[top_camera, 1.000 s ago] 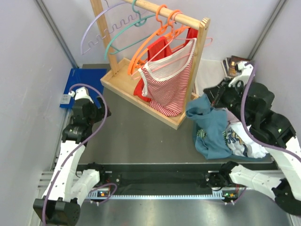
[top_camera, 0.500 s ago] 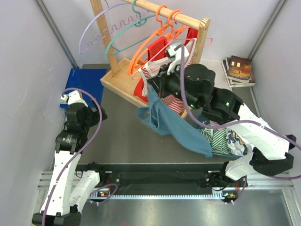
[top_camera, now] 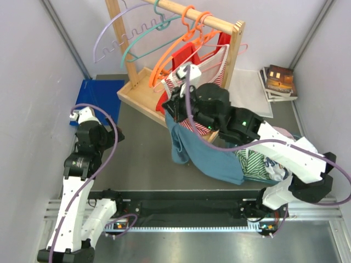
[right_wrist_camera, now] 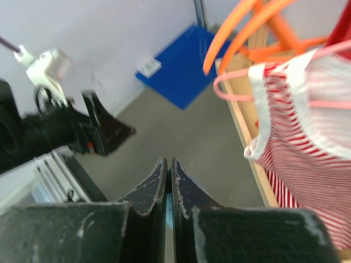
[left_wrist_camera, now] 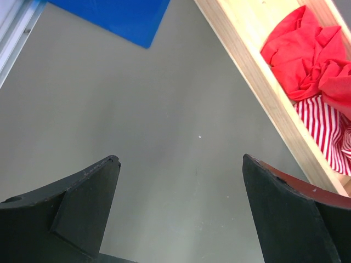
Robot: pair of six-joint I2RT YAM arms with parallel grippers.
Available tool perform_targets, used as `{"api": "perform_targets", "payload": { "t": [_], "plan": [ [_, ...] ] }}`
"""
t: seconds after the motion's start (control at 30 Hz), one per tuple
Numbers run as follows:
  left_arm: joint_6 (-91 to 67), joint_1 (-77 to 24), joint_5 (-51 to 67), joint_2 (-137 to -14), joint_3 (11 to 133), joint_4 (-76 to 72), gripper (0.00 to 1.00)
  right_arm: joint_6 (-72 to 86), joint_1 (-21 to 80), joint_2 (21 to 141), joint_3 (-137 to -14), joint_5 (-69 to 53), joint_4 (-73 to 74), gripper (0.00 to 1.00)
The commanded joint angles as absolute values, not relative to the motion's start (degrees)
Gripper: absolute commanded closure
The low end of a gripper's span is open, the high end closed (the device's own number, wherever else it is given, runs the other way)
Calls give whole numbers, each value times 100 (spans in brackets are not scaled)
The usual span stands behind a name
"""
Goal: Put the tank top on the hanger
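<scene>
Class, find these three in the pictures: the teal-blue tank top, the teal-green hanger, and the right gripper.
tank top (top_camera: 189,148), top external view, on the fabric hanging below the gripper.
hanger (top_camera: 131,45), top external view, on its left arm.
right gripper (right_wrist_camera: 168,164), right wrist view, between its closed fingertips.

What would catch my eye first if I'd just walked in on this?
The right pincer, shut on a dusty blue tank top that droops mid-table before the wooden rack. On that rack, orange hangers and a red-and-white striped top stand out. The left pincer gapes open over the grey table at left.
</scene>
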State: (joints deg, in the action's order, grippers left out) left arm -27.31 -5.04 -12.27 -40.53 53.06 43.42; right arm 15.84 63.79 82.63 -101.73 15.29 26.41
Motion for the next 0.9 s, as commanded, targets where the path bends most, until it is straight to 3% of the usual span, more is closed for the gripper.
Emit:
{"api": "perform_targets", "payload": {
  "t": [0.0,0.23,0.5,0.6,0.87],
  "plan": [
    [-2655,-527,-1318,-4148,5598,4298,1,1530,6609,8541,-10413,1424,2522,100],
    [-2716,-527,-1248,-4324,5704,4140,1,1011,7004,9676,-12749,1178,2505,100],
    [-2760,-527,-1336,-4166,5572,4183,1,967,7023,10090,-13272,835,2224,100],
    [-2760,-527,-1345,-4122,5520,4254,1,879,7023,9915,-12860,931,2233,100],
    [-2909,-519,-1169,-4192,5388,4166,1,922,7005,8590,-9838,1537,2180,100]
  ]
}}
